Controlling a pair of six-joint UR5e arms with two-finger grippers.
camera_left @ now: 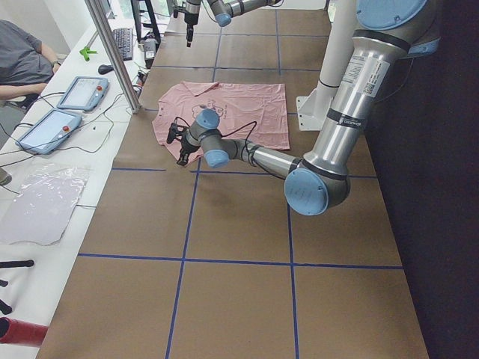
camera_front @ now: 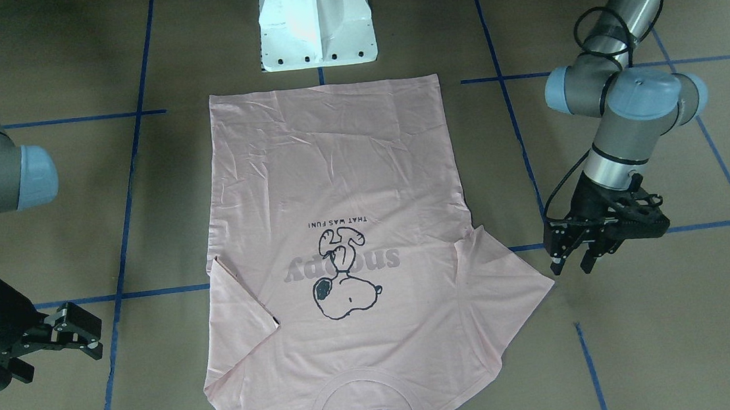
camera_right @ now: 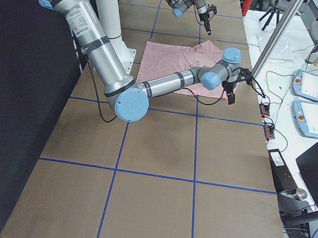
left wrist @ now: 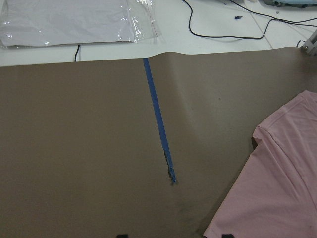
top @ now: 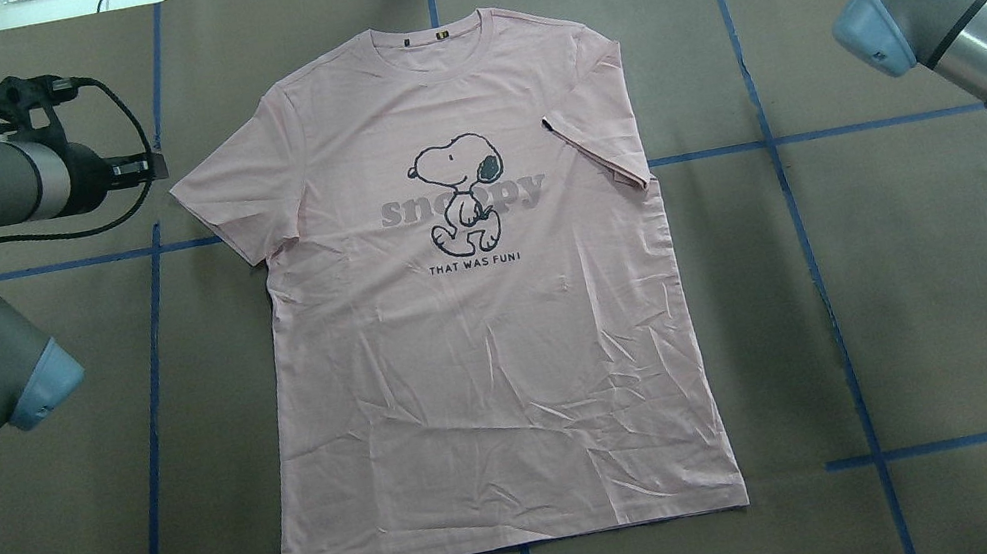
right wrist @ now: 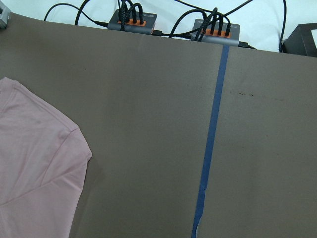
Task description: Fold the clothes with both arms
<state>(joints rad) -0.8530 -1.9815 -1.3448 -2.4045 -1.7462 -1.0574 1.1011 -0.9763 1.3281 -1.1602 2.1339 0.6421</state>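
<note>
Pink T-shirt (camera_front: 335, 168) flat, print up | left hand (camera_front: 575, 260) spread | right hand (camera_front: 89, 339) spread

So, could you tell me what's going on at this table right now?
Two robot arms are set to fold a pink T-shirt, which lies flat and print-up on the table, its body not yet folded. The right sleeve is flipped inward onto the shirt; the left sleeve lies spread out. The left gripper hangs open just beside the spread sleeve, and the right gripper is open off the other side. Neither touches the fabric.
</note>
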